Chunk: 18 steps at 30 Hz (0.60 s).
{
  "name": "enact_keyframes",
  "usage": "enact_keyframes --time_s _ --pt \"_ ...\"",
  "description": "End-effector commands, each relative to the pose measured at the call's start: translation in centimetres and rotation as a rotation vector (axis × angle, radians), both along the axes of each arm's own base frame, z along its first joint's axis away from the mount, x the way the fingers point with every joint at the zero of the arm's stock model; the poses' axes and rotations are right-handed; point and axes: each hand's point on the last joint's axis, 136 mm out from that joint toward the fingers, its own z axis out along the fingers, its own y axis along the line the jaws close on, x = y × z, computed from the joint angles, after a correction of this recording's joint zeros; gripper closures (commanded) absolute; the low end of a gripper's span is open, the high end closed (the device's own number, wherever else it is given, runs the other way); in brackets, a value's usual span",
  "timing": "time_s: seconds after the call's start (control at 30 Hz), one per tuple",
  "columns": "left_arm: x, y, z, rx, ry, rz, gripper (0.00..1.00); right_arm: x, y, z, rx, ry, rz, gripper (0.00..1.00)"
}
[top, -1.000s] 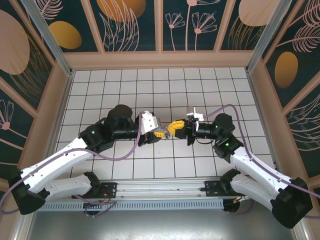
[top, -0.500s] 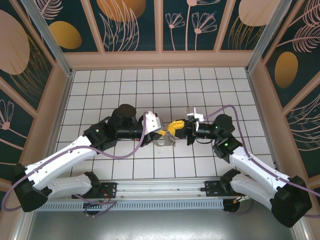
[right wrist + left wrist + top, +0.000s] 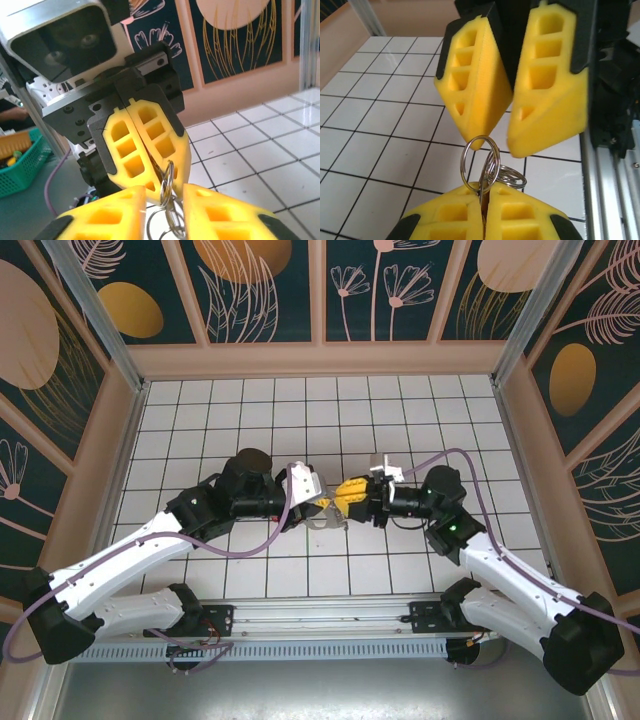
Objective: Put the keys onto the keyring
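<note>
The keyring (image 3: 485, 162) is a cluster of thin silver split rings hanging above the white tiles, between the two grippers. My left gripper (image 3: 484, 194) is shut on the keyring, its yellow fingers pressed together on the lower edge of the rings. My right gripper (image 3: 165, 200) is open, and the rings (image 3: 167, 186) stand in the gap between its yellow fingers without being pinched. In the top view the left gripper (image 3: 322, 508) and right gripper (image 3: 350, 493) meet tip to tip at the middle of the floor. The keys are hidden.
The white tiled floor (image 3: 300, 420) spreads behind and to both sides of the arms. A wooden border and patterned walls (image 3: 320, 358) enclose it. A metal rail (image 3: 320, 618) runs along the near edge. A green basket (image 3: 17, 160) sits outside the cell.
The left gripper moved in towards the right one and shut on the keyring. The right gripper, shut on it before, has opened its fingers.
</note>
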Motion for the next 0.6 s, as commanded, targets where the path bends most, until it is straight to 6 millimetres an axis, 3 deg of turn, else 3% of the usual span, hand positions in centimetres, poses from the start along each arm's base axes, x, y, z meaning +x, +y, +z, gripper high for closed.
enact_keyframes --time_s 0.0,0.1,0.33,0.57 --pt "0.9 0.6 1.0 0.013 -0.060 0.040 1.00 0.5 -0.3 1.4 -0.030 -0.006 -0.047 0.59" --pt "1.2 1.0 0.2 0.060 -0.060 0.061 1.00 1.2 -0.2 1.7 -0.082 0.024 -0.071 0.50" --pt "1.2 1.2 -0.4 0.093 -0.053 0.056 1.00 2.3 0.4 0.7 -0.226 0.107 -0.063 0.52" --pt "0.9 1.2 -0.5 0.096 -0.048 0.045 1.00 2.1 1.0 -1.0 -0.305 0.179 -0.004 0.53"
